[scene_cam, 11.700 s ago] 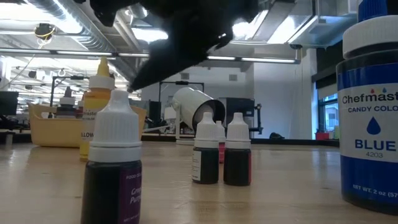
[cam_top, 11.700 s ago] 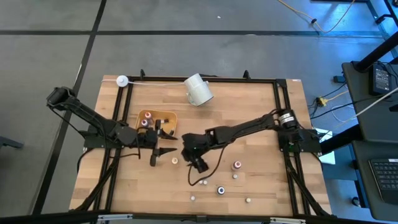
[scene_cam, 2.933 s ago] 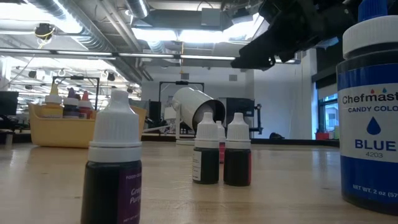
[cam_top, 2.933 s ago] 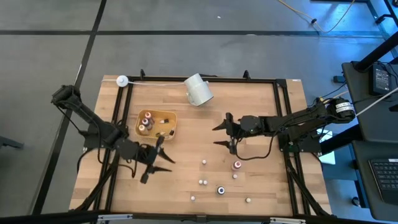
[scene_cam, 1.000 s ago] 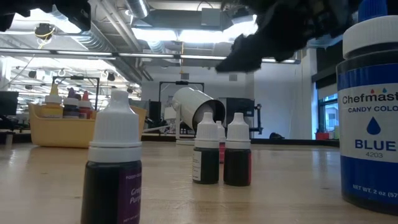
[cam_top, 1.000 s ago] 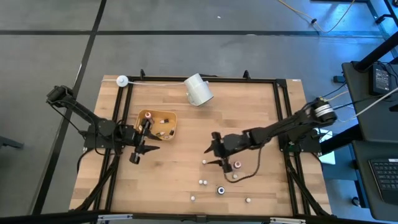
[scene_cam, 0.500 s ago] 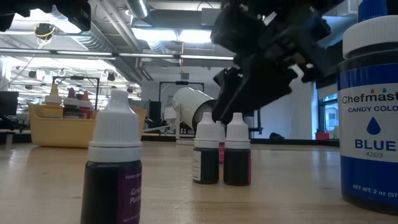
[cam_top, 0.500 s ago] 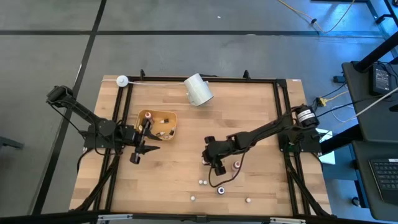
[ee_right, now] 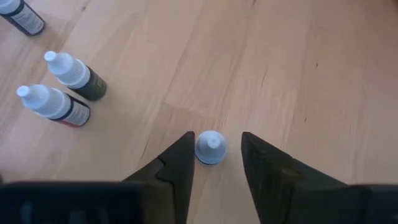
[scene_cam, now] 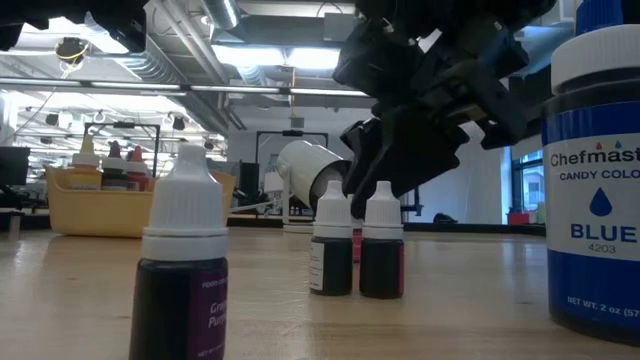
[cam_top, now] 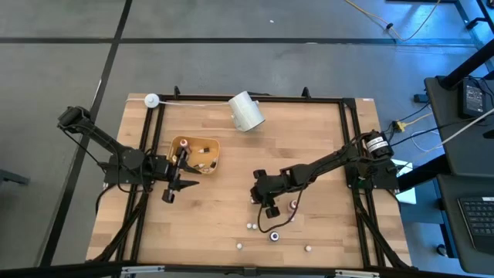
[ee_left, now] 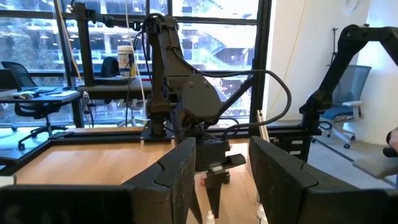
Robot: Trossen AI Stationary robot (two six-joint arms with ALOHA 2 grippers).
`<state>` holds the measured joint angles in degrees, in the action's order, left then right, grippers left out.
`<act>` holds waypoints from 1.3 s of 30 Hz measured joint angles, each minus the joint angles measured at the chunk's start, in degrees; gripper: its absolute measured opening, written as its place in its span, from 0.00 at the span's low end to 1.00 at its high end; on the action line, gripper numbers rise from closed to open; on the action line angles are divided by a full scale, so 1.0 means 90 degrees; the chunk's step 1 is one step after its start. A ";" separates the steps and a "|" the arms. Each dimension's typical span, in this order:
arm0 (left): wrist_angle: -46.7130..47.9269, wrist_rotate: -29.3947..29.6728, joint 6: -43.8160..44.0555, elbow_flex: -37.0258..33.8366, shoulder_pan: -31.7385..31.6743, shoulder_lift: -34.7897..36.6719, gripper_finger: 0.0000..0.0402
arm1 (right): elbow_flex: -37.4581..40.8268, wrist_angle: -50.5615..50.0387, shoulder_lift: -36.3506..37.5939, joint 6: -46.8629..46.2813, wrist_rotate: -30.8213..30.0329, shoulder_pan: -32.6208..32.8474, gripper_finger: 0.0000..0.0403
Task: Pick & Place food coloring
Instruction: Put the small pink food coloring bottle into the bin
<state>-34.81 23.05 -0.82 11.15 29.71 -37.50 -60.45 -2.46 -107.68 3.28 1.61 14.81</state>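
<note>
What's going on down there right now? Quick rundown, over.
Right gripper down over a white-capped bottle, fingers either side, not gripped yet. Left gripper open, waiting by the yellow tray. Two bottles stand nearby, clear of it.

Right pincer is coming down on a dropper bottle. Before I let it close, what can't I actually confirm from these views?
- High view: the right pincer covers its target bottle; contact unseen.
- Right wrist view: fingers flank the white-capped bottle; touching or not is unclear, and its body and label are hidden under the cap.
- Low view: the blue bottle is cut off by the edge.
- High view: the bottles in the yellow tray are too small to count.
</note>
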 joint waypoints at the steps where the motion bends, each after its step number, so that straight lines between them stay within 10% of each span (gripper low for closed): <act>1: 0.0009 0.0000 0.0000 0.0000 0.0000 0.0000 0.37 | 0.0000 -0.0002 0.0000 0.0004 0.0000 0.0000 0.32; 30: 0.0088 0.0007 0.0000 0.0001 0.0000 0.0000 0.36 | -0.1406 -0.0362 -0.0100 0.0961 -0.0120 -0.0483 0.15; 39: 0.0024 0.0005 0.0001 0.0004 0.0000 0.0002 0.36 | -0.1755 0.2152 -0.0298 0.1351 -0.0117 -0.1270 0.15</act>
<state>-34.60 23.09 -0.81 11.18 29.71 -37.48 -76.24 16.91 -110.36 15.43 0.56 3.38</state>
